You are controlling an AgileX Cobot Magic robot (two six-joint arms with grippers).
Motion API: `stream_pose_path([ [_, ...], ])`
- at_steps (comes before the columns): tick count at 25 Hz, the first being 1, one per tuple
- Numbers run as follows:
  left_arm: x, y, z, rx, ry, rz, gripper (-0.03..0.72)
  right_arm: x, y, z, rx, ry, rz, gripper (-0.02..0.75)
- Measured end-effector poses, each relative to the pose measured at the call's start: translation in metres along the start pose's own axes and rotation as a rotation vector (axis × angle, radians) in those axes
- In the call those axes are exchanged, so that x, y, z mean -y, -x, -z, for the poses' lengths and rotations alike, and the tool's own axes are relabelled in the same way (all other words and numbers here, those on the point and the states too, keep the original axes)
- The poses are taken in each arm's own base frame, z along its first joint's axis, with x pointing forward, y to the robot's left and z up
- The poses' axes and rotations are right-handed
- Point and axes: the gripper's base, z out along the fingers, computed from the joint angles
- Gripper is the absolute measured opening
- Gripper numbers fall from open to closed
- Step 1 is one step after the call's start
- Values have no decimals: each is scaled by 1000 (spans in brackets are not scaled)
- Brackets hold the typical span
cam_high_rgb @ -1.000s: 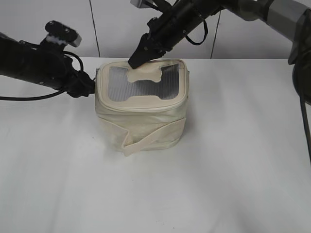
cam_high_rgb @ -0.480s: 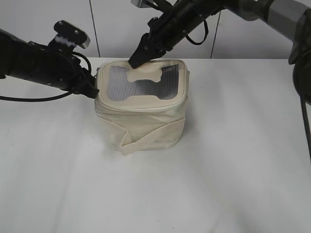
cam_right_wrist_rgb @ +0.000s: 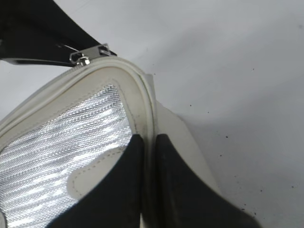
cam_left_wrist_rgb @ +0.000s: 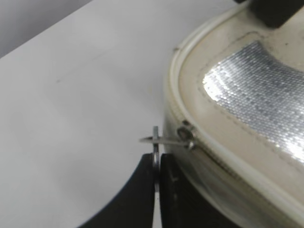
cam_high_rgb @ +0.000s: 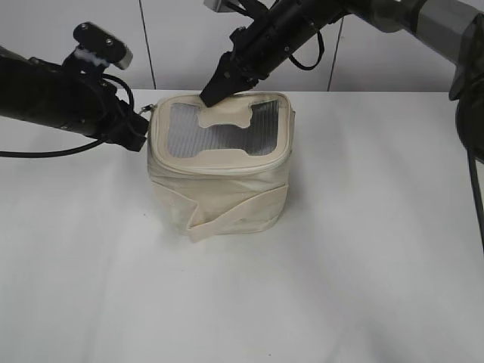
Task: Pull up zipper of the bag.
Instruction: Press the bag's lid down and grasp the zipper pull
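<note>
The cream bag (cam_high_rgb: 227, 189) stands upright mid-table, with a grey mesh top and a bone-shaped patch (cam_high_rgb: 224, 115). Its zipper track (cam_left_wrist_rgb: 228, 159) runs round the top rim. My left gripper (cam_high_rgb: 142, 121) sits at the bag's left top corner, shut on the round ring pull (cam_left_wrist_rgb: 156, 154) of a silver slider (cam_left_wrist_rgb: 186, 136). My right gripper (cam_high_rgb: 209, 97) is at the bag's far rim, shut on the rim piping (cam_right_wrist_rgb: 148, 123). The slider also shows in the right wrist view (cam_right_wrist_rgb: 81, 59).
The white table (cam_high_rgb: 363, 265) spreads all round the bag. A wide cream strap (cam_high_rgb: 234, 215) wraps the bag's body, its loose end at the front. A pale wall stands behind the table. My right arm (cam_high_rgb: 423, 19) reaches in from the upper right.
My left gripper has closed on the ring pull at the bag's left corner. The right gripper and the bag stay about where they were.
</note>
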Motion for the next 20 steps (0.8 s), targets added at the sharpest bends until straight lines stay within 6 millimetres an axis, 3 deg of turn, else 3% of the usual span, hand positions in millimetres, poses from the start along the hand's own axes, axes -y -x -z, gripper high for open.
stream_pose_path([
  [6,11,-12,21,-13,0,0,9,0,0,0,0,0,0,49],
  [15,18,-18,37,-8,2,4,9,0,0,0,1,1,-9,49],
  [20,28,-32,47,-29,-6,31,9,-1,1,-1,2,6,-16,49],
])
